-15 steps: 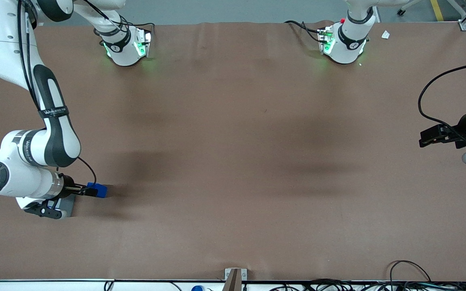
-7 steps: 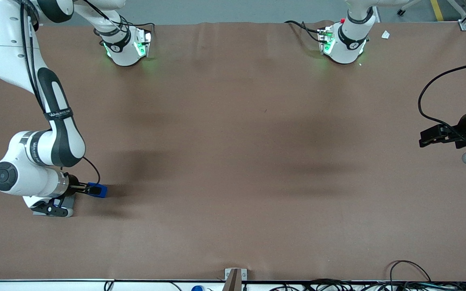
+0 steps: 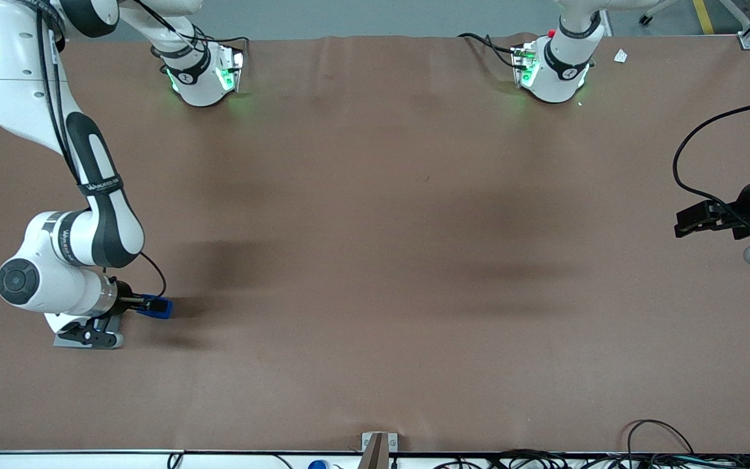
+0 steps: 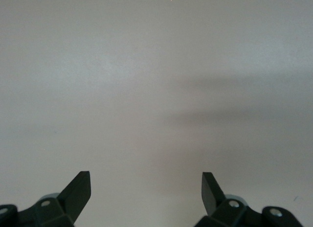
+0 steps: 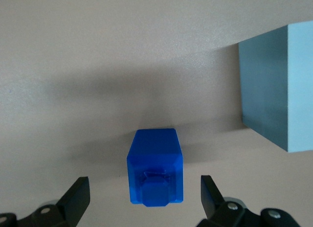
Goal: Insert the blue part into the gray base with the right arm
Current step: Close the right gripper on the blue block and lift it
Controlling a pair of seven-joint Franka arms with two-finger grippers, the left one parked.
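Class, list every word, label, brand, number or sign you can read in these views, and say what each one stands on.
Black band on the right arm: white lettering, too small to read.
Band by the arm's lower joint: lettering, also unreadable.
Blue part, between the open claw's fingers: no text.
Gray base, beside the blue part: no text.
White tag at the parked arm's end of the table: nothing legible.

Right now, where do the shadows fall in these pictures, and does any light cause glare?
Front view: broad soft dark patches lie across the brown table, and green light glows at the right arm's base. Right wrist view: the gripper, fingers open, hangs over the blue part; a soft shadow spreads from it, and the gray base shades the table beside it. No glare anywhere.
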